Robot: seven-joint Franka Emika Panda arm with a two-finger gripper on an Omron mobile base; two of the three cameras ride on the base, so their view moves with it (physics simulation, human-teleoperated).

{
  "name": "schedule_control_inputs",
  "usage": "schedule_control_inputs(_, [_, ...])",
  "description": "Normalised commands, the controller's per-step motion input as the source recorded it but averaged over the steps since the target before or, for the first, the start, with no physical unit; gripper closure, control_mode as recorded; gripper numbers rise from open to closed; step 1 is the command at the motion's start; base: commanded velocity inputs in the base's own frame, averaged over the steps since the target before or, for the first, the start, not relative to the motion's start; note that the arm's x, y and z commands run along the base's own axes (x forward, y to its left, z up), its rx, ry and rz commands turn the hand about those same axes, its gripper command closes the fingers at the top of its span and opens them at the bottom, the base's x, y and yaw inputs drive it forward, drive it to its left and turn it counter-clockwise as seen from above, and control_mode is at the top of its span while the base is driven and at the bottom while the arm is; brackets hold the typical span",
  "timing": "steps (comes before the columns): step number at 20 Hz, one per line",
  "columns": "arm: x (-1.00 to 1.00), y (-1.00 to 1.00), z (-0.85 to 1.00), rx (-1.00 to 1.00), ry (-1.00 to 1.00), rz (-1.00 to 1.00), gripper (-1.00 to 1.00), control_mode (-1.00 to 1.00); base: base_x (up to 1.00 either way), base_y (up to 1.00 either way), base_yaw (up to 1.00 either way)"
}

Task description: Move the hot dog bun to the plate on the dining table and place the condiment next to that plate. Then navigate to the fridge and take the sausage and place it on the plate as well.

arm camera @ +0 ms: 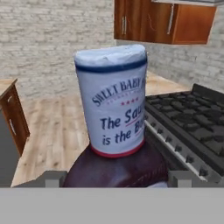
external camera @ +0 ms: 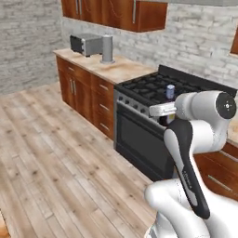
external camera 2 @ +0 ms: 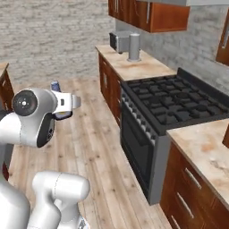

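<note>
My gripper (arm camera: 114, 177) is shut on the condiment (arm camera: 114, 105), a dark purple bottle with a pale cap and a blue-lettered label, held upright in the air. In the left base view the condiment's cap (external camera: 170, 90) pokes up above the white hand, in front of the stove. The right base view has the condiment (external camera 2: 55, 86) over the wooden floor, left of the stove. The hot dog bun, the plate, the fridge and the sausage are out of view. A wooden corner with a beige top (arm camera: 9, 103) sits at the left; I cannot tell whether it is the dining table.
A black gas stove (external camera 2: 174, 105) with its oven stands between brown cabinets with beige counters (external camera: 116, 69). A toaster (external camera: 83, 44) and a grey cylinder (external camera: 107, 49) sit on the far counter. Upper cabinets (external camera 2: 147, 15) hang above. Open wooden floor (external camera: 51, 153) stretches left of the stove.
</note>
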Motion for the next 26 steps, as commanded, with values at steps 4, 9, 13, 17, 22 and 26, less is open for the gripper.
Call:
schedule_control_inputs(4, [0.0, 0.0, 0.0, 0.0, 0.0, 0.0, 1.0, 1.0, 1.0, 0.01, 0.32])
schedule_control_inputs(9, [0.0, 0.0, 0.0, 0.0, 0.0, 0.0, 1.0, 1.0, 1.0, 0.0, 0.34])
schedule_control_inputs(13, [0.0, 0.0, 0.0, 0.0, 0.0, 0.0, 1.0, 1.0, 1.0, 0.0, 0.37])
schedule_control_inputs(17, [0.0, 0.0, 0.0, 0.0, 0.0, 0.0, 1.0, 1.0, 1.0, 0.0, 0.36])
schedule_control_inputs(22, [0.0, 0.0, 0.0, 0.0, 0.0, 0.0, 1.0, 1.0, 1.0, 0.0, 0.28])
schedule_control_inputs(26, [0.0, 0.0, 0.0, 0.0, 0.0, 0.0, 1.0, 1.0, 1.0, 0.0, 0.15])
